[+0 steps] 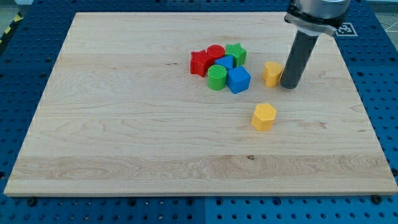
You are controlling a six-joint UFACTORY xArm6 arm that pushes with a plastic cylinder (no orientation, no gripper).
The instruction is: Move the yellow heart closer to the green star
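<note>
Wooden board (124, 124) on blue pegboard (385, 93); tip (289, 85) touching yellow heart (272, 73)

You've got seven blocks on the wooden board (124, 124) by my count: two red (200, 63) (216, 52), two green (236, 53) (217, 78), two blue (239, 79) (227, 61), two yellow (272, 73) (263, 116)... ok that's eight

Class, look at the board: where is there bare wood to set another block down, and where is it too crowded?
Bare: the whole left half, left of the red star, and the bottom strip below the yellow hexagon. Crowded: the cluster near the top, red star, red cylinder, green star, green cylinder, blue cube, plus the yellow heart with my tip right beside it.
</note>
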